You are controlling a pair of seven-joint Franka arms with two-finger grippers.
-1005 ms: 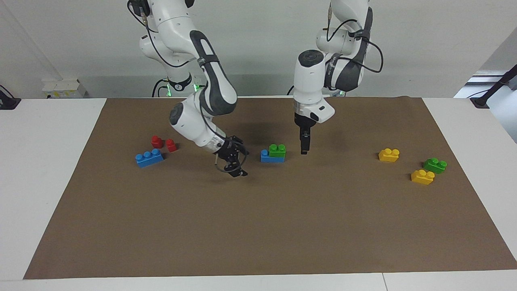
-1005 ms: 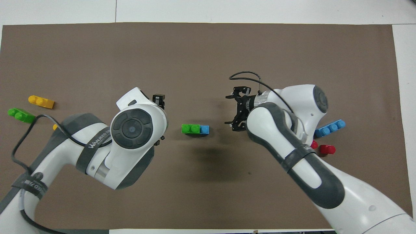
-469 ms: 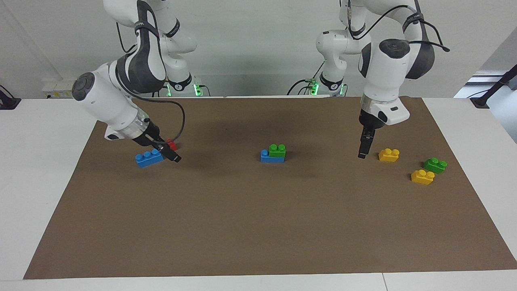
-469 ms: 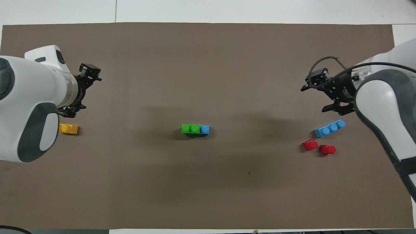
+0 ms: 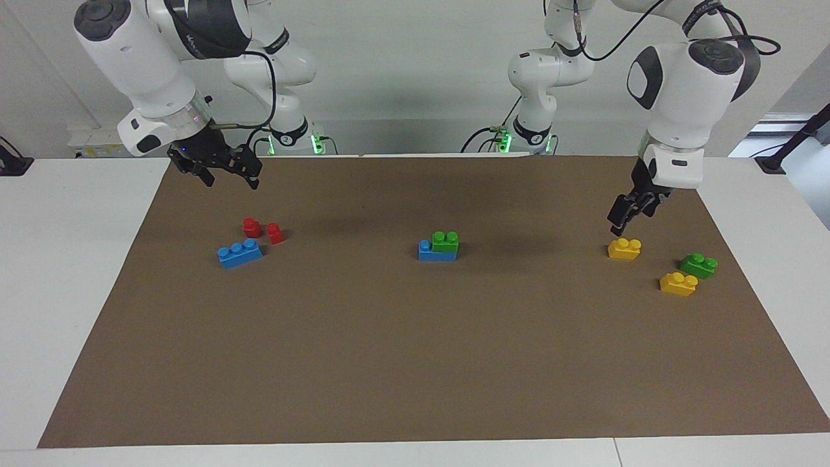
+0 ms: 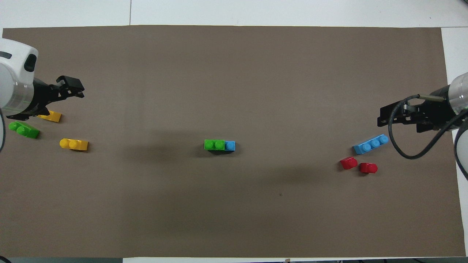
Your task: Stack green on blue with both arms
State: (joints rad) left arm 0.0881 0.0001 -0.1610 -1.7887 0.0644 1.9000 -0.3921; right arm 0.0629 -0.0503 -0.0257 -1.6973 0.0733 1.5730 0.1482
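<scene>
The light-green two-stud brick sits on the sky-blue three-stud brick in the middle of the brown mat, leaving one blue stud bare. The stack also shows in the overhead view, green on blue. No gripper touches it. My left gripper is open and empty, raised over the mat by a yellow brick at the left arm's end; it also shows in the overhead view. My right gripper is open and empty, raised over the mat at the right arm's end, also in the overhead view.
A second blue three-stud brick and two red pieces lie at the right arm's end. Two yellow bricks and a darker green brick lie at the left arm's end.
Both grippers have drawn away from the stack toward their own ends of the table and risen. The green-on-blue stack has not moved.
</scene>
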